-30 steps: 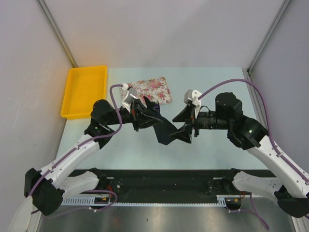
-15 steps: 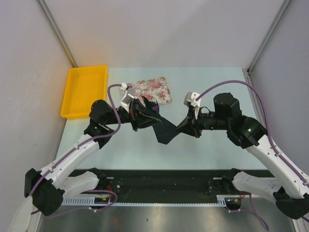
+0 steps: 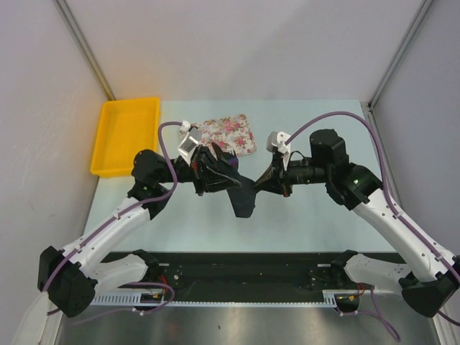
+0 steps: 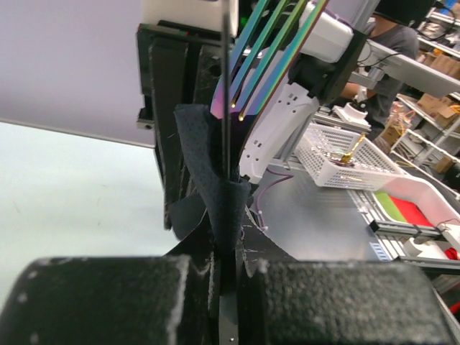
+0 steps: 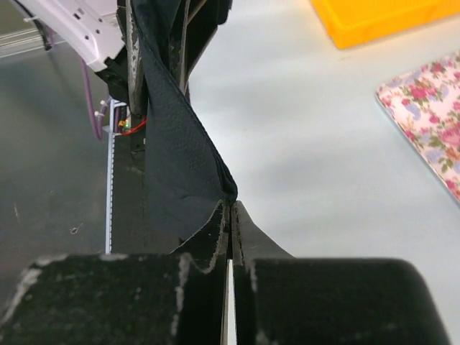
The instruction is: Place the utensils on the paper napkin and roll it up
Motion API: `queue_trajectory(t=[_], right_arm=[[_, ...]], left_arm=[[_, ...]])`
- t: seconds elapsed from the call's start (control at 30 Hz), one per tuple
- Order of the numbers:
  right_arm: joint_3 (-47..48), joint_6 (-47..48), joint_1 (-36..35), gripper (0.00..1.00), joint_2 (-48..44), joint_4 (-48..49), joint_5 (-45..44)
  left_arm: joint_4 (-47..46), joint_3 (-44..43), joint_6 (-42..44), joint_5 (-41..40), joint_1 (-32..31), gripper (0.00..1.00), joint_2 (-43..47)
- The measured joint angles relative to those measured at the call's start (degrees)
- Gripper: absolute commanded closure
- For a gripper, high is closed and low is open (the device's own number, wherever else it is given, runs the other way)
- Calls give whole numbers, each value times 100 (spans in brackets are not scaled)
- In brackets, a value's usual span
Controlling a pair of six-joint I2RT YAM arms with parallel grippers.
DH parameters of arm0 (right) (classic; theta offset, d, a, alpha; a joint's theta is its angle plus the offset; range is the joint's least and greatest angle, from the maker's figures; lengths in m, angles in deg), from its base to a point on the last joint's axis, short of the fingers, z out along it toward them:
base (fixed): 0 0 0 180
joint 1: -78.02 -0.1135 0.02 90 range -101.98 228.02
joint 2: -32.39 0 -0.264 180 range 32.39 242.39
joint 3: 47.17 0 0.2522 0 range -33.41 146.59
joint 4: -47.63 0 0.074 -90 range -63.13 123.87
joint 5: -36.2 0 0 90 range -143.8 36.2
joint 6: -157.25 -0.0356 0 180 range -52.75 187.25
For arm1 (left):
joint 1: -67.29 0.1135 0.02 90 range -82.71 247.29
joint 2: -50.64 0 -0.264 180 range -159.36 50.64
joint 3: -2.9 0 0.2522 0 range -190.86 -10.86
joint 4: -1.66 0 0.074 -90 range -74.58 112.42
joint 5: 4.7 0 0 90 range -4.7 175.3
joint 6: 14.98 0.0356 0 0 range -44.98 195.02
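The black paper napkin (image 3: 243, 198) hangs in the air between my two grippers, above the table. My left gripper (image 3: 218, 175) is shut on its left part. In the left wrist view the napkin (image 4: 215, 180) rises from the left gripper (image 4: 230, 251) as a folded strip. A fork (image 4: 262, 65) with rainbow-sheened tines sticks up past that strip. Whether it is held I cannot tell. My right gripper (image 3: 260, 185) is shut on the napkin's right corner. In the right wrist view the napkin (image 5: 176, 158) runs from the right gripper (image 5: 230, 208) towards the other arm.
A pink-flowered tray (image 3: 230, 133) lies flat on the table behind the grippers, also seen as the flowered tray (image 5: 431, 115) in the right wrist view. A yellow bin (image 3: 126, 135) stands at the far left edge. Grey walls close in both sides.
My right gripper has shut on the napkin's corner and moved down a little. The napkin between them now hangs shorter and slacker. The left gripper has hardly moved.
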Motion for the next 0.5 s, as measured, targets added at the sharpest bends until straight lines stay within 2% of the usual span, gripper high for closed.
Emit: queue_trajectory(t=[0.5], right_arm=[[-382, 63, -577, 100, 125, 1176, 654]], left_arm=[[-400, -219, -490, 155, -551, 100, -282]])
